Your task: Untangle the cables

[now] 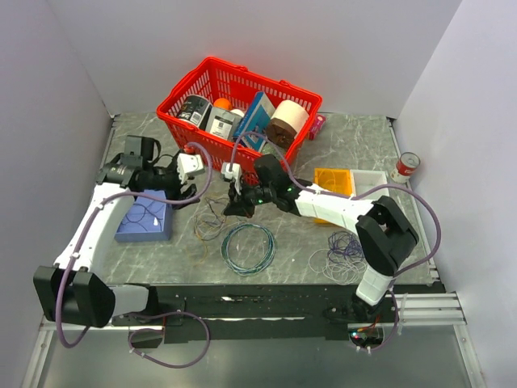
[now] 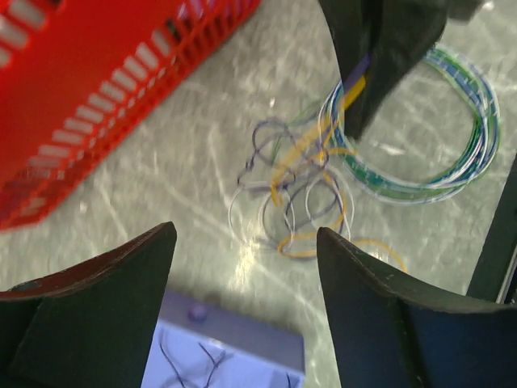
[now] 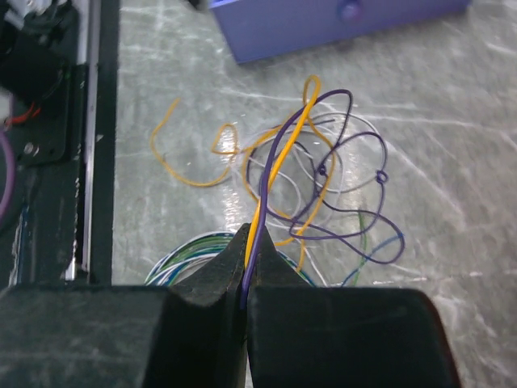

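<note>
Progress partial: cables (image 3: 311,182) lie knotted at frame centre on the surface (image 3: 452,162), yellow, purple and white loops interlocked. Right tool (image 3: 246,267) is clenched on one yellow and one purple strand; left tool (image 2: 244,234) hangs released above them. Separation judged largely outstanding.

No legible text is showing in any view. Upper centre of the top view: packages in the red basket (image 1: 242,69) are carrying printed labels, a dark can (image 1: 194,108) and a blue flat pack (image 1: 258,115) among them, but the print is coming out too small to read. At the right edge the red-and-white tin (image 1: 406,166) is showing a label band, and it is illegible too. The wrist views are giving nothing readable either, and the left one is blurring.
</note>
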Motion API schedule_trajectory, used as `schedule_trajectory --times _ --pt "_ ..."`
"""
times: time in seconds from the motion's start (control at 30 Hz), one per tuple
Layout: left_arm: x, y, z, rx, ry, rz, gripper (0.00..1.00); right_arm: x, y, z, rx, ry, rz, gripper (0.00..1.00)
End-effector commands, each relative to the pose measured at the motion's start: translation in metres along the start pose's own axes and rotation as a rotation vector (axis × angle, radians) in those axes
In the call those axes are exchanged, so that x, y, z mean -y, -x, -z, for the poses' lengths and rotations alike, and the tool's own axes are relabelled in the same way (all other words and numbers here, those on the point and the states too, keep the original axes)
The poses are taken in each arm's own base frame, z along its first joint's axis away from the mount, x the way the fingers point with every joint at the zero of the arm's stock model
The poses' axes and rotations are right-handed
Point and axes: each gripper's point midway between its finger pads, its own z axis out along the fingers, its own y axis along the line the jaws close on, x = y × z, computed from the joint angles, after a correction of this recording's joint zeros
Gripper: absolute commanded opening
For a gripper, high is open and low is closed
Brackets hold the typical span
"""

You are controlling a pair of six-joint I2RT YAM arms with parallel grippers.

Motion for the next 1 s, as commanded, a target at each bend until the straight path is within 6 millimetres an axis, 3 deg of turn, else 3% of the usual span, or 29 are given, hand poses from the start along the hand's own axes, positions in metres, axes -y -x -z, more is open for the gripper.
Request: schedule_trajectory --times 0.0,0.23,0.47,0.67,0.77,0.87,0.93,0.97 --pt "0.007 0.032 -0.013 0.126 -0.082 -0.07 0.75 -0.022 0.025 0.007 0.069 0.061 0.164 0.0" --pt "0.021 0.015 -0.034 0.077 -0.146 -0.061 0.67 -0.028 0.03 0.008 0.077 0.082 0.176 0.0" --pt "0.032 -0.001 -0.038 0.031 -0.187 -0.061 0.56 -0.027 0.034 0.01 0.085 0.077 0.176 0.0" --pt "0.035 -0.01 -0.045 0.024 -0.177 -0.028 0.31 -0.03 0.039 0.011 0.101 0.084 0.183 0.0" --pt "0.035 -0.012 -0.045 0.014 -0.166 -0.022 0.01 -0.032 0.038 0.011 0.106 0.091 0.181 0.0" --pt "0.031 -0.003 -0.04 0.032 -0.138 -0.003 0.01 -0.025 0.031 0.009 0.085 0.064 0.161 0.0" --pt "0.01 0.015 -0.033 0.07 -0.034 0.045 0.01 -0.016 0.026 0.009 0.07 0.026 0.137 0.06" --pt "-0.009 0.031 -0.019 0.114 0.043 0.051 0.01 -0.008 0.02 0.01 0.063 0.009 0.099 0.09"
